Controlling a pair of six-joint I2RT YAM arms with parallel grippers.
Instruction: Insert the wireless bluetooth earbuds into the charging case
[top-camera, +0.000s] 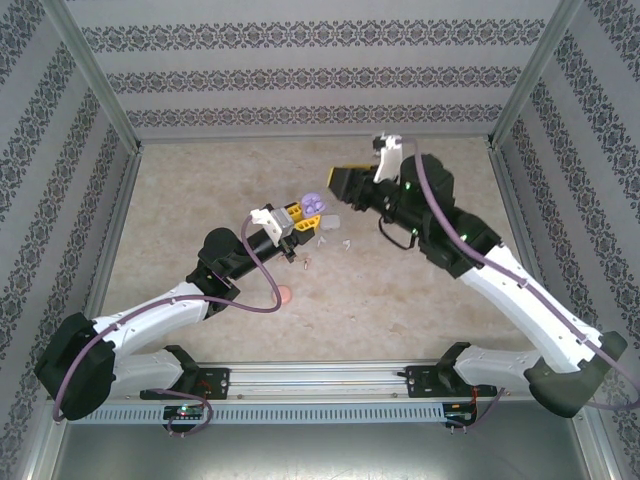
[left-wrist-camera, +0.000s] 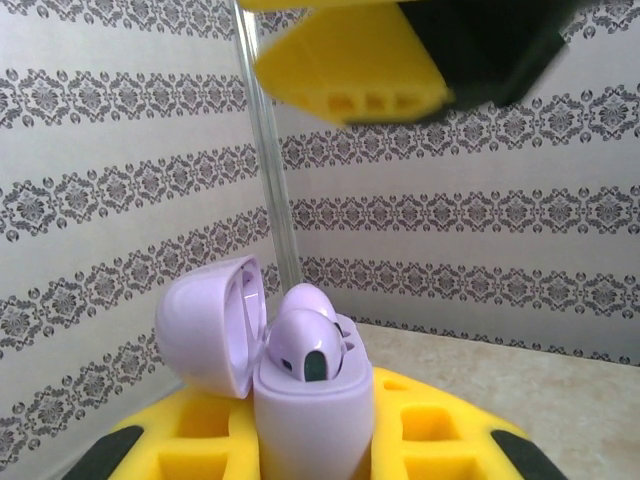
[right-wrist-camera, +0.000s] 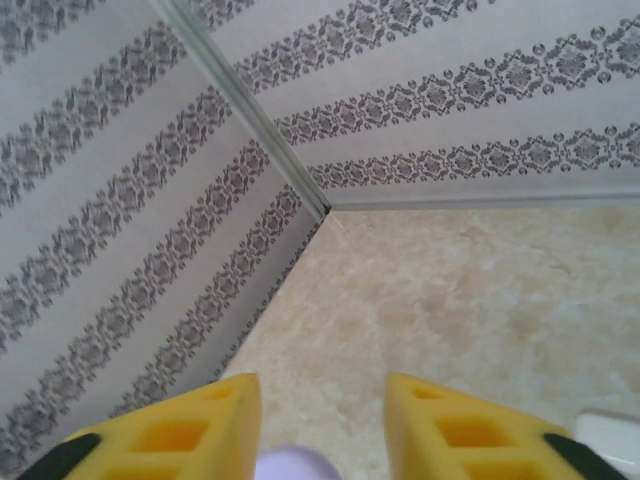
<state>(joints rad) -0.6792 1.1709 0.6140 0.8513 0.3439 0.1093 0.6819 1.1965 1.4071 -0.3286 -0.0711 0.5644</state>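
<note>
Overhead, my left gripper sits mid-bench, clamped on the purple charging case, which from up there is just a lilac blob. The left wrist camera gives me the detail: lid hinged open, two purple earbuds seated in the case, and a yellow finger of the right gripper hanging above it. The right wrist view has the right gripper's fingers spread apart with nothing between them, looking over bare bench that runs to a walled corner. Overhead again, white pieces lie just right of the left gripper and a pink piece lies nearer the near edge. The bench's left side is open.
</note>
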